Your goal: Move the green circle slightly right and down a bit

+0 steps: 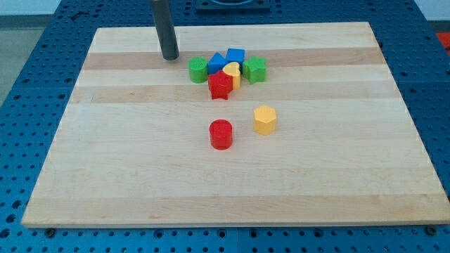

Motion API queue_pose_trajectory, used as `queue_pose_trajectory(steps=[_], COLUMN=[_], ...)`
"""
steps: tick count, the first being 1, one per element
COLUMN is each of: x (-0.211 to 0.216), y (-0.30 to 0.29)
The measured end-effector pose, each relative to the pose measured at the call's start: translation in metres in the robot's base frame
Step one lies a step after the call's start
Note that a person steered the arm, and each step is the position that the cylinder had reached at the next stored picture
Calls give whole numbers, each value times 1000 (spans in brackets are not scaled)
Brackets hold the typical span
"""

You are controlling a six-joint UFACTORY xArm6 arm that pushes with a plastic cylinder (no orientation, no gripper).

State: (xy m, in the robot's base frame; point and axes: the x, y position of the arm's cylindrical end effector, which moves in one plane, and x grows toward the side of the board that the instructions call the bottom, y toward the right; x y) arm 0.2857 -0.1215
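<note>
Green circle (198,69) sitting at left end of cluster, touching blue block (217,63), red star (221,86) close below-right. My tip (170,57), bare rod tool holding nothing, standing up-left, apart. Risk: push dragging neighbours along.

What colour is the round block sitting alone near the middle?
Red: the red cylinder, plain in the camera view.

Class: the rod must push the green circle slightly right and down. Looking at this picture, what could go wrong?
1. The green circle sits against the blue blocks and red star, so a rightward push would likely shove the cluster along.
2. My tip stands apart, up-left of the circle; an off-centre hit could send it straight down.
</note>
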Motion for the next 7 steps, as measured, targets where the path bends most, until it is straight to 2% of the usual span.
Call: queue_pose_trajectory(steps=[3, 4, 5, 6, 7], x=[9, 32, 34, 34, 47], y=[19, 34, 34, 22, -28])
